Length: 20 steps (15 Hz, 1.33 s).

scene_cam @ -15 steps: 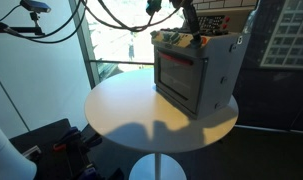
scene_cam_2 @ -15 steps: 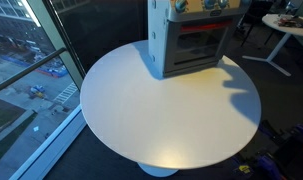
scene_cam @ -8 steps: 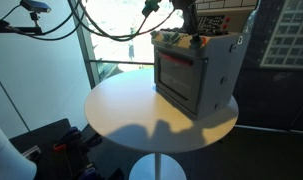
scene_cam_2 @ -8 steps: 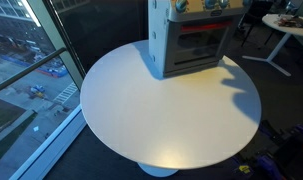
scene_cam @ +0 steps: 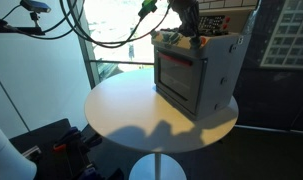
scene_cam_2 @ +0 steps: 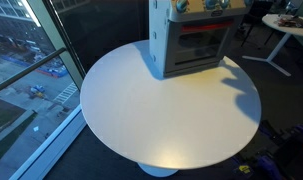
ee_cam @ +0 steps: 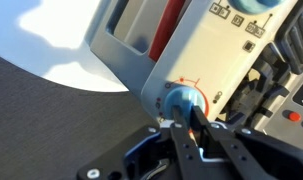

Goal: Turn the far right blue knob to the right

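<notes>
A grey toy oven (scene_cam: pixel 196 75) with a red door handle stands at the far side of the round white table (scene_cam: pixel 141 115); both also show in an exterior view, the oven (scene_cam_2: pixel 191 45) and the table (scene_cam_2: pixel 161 110). In the wrist view my gripper (ee_cam: pixel 188 113) is shut on a blue knob (ee_cam: pixel 183 98) at the end of the oven's white control panel. Both black fingers pinch its sides. A second blue knob (ee_cam: pixel 253 5) sits farther along the panel. In an exterior view the gripper (scene_cam: pixel 194 37) reaches down onto the oven's top front edge.
Black cables (scene_cam: pixel 91 30) hang from the arm above the table's left side. A glass window wall (scene_cam_2: pixel 21 50) runs behind the table. Another white table (scene_cam_2: pixel 286 25) stands beyond the oven. The oven sits close to the table's rim.
The arm's upper part and its cables have shifted slightly above the oven. The gripper stays on the knob and the oven has not moved.
</notes>
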Each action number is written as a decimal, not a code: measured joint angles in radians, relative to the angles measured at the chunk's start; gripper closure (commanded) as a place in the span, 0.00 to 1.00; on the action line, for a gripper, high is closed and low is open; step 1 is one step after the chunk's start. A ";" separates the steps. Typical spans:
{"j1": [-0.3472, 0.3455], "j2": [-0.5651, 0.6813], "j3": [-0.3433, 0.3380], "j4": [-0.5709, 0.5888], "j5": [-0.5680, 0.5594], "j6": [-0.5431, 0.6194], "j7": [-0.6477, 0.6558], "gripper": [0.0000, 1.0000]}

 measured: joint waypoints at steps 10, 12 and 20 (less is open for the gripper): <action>-0.003 -0.061 -0.012 -0.082 0.011 0.006 -0.041 0.00; -0.003 -0.077 -0.012 -0.093 0.010 0.006 -0.067 0.00; -0.001 -0.165 -0.007 -0.105 0.000 -0.148 -0.308 0.00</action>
